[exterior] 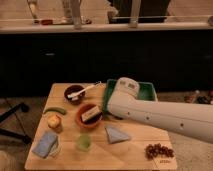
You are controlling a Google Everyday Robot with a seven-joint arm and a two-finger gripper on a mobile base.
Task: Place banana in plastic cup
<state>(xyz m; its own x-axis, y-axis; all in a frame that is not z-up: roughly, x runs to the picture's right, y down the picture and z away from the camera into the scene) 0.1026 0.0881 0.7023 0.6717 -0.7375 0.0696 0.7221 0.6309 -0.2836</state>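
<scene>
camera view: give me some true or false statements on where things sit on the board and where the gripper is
1. The plastic cup stands on the wooden board, nearer the camera than the orange bowl. True.
2. The white spoon lies in the orange bowl. False: it rests in the dark bowl.
3. The grapes lie near the board's front right corner. True.
4. The gripper hangs right over the plastic cup. False: it is at the arm's end by the green tray's left edge, beside the orange bowl.
5. The green pod lies in the green tray. False: it lies on the board, left of the orange bowl.
</scene>
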